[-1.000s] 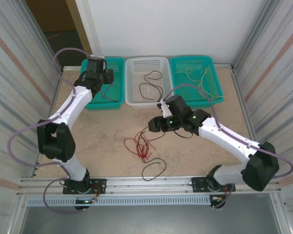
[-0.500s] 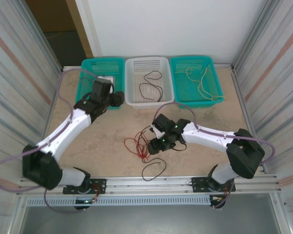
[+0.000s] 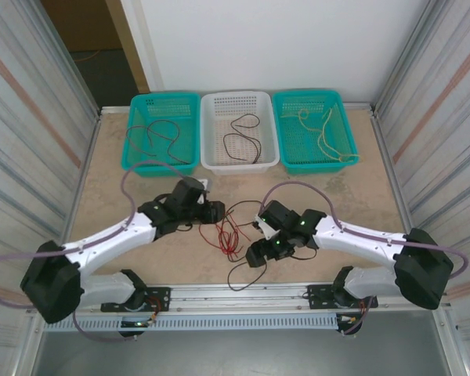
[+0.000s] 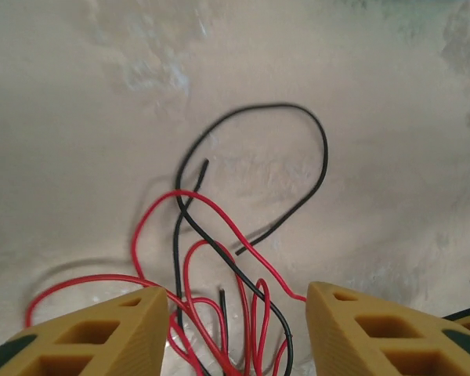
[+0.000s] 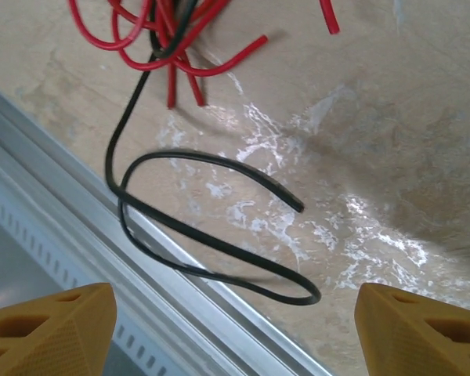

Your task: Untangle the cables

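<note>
Red and black cables [image 3: 229,229] lie tangled on the bench [image 3: 141,188] between the two arms. One black loop [image 5: 216,162] trails off toward the near rail [image 5: 78,227]. Left hand [image 3: 214,211] hangs over the tangle, fingers spread, holding nothing. Right hand [image 3: 254,256] sits just beside the loop, also spread wide and empty. More cables lie in three baskets [image 3: 235,94] at the far edge.

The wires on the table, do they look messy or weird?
Yes. The red cables and black cables lie tangled in one heap on the table, crossing over each other. The other wires lie sorted by colour in the baskets at the back.
</note>
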